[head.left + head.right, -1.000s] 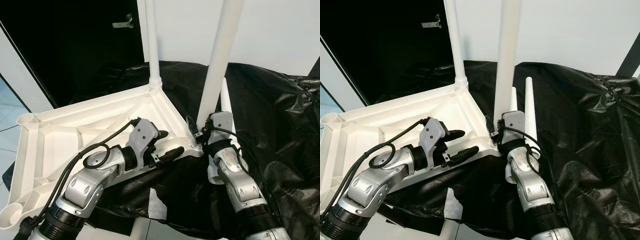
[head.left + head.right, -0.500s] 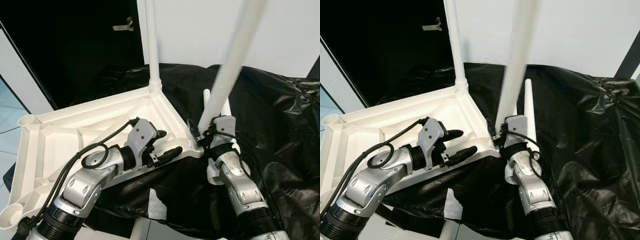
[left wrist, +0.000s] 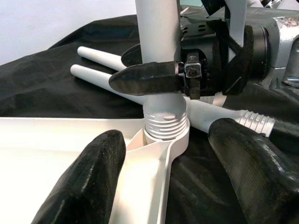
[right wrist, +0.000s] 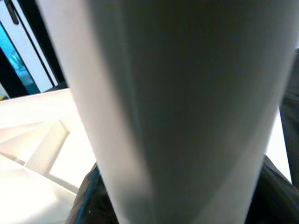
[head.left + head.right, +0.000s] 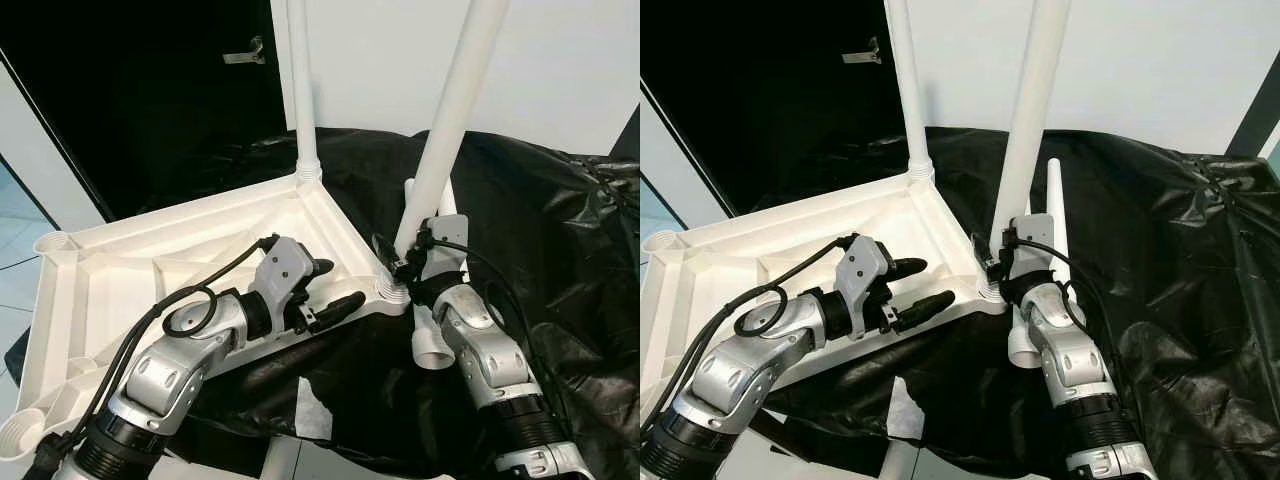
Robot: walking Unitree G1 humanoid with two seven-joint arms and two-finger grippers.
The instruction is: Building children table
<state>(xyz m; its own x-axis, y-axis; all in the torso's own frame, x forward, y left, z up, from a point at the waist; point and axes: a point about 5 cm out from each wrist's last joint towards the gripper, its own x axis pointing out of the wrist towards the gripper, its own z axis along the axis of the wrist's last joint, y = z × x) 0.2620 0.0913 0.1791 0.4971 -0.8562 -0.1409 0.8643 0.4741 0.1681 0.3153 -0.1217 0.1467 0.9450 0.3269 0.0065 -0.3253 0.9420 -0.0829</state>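
Observation:
A white plastic tabletop [image 5: 130, 275] lies upside down on a black sheet. One white leg [image 5: 303, 90] stands upright in its far corner socket. My right gripper [image 5: 402, 262] is shut on a second leg [image 5: 452, 110] just above its threaded end, which sits at the near right corner socket [image 3: 166, 135]; this leg leans right. My left gripper [image 5: 342, 284] is open, with its fingers [image 3: 88, 182] on either side of the tabletop's rim beside that socket. In the right wrist view the held leg [image 4: 177, 112] is very close.
Two loose white legs [image 5: 1053, 215] lie on the black sheet [image 5: 560, 240] behind my right arm. The left corner sockets [image 5: 55, 240] stand open. A dark doorway is at the back left, a white wall behind, pale floor at the left.
The held leg swung further right, then came back more upright, and my right wrist turned with it. My left gripper stayed by the rim.

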